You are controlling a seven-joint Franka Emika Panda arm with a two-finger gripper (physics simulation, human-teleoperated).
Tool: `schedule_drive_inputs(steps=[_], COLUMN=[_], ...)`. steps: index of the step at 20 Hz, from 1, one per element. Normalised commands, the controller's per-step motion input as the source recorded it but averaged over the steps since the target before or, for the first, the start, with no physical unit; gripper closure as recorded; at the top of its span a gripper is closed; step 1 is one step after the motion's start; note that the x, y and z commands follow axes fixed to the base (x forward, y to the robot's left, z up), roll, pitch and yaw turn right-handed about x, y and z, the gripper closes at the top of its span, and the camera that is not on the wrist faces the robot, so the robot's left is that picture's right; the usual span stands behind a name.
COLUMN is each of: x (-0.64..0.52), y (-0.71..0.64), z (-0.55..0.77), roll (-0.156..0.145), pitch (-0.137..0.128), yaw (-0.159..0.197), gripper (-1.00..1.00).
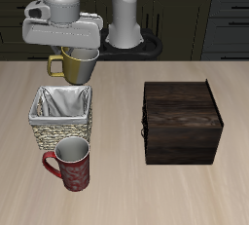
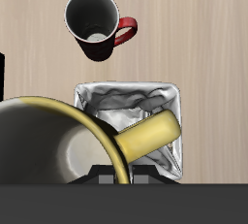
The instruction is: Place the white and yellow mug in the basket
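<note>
— Mug first, though you asked for the big things before the small. What was on the table [image 1: 195,200] at that moment?

— Biggest was the dark wooden box [image 1: 182,122], well apart from everything I cared about. Next down in size came the basket [image 1: 61,118], wicker with a pale cloth lining, its mouth open upward. Just in front of it, nearer the table's front edge, stood the red mug [image 1: 70,165], upright and close to the basket's front wall; I could not tell whether they touched.

— And the white and yellow mug [image 1: 77,64]?

— It was in my gripper [image 1: 76,50], clear of the table and hanging behind the basket's back rim, a little toward the robot's base. My fingers were narrowed onto it, gripping near the rim as far as I could judge; the wrist view showed only the mug's rim [image 2: 58,141], its pale inside and the yellow handle [image 2: 150,131], with the lined basket below and beyond.

— So how far along were you?

— By my reckoning, the pick and lift were done. What remained was carrying it forward until it sat over the lining, lowering it inside, and letting go. The mug was not yet over the opening, so nothing of the placing itself had been achieved.
</note>
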Motion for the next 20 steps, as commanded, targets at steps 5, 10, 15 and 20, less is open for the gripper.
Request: schedule_drive_inputs(steps=[5,10,15,20], x=[-0.05,-0.06,0.02,0.06], y=[-0.33,-0.45,-0.3,-0.12], z=[-0.1,-0.02,-0.01,-0.2], roll=[0.0,-0.051,-0.062,-0.029], pitch=[0.001,-0.027,-0.038,0.002], yaw=[0.021,-0.013,-0.031,-0.014], gripper=[1.0,1.0,1.0,1.0])
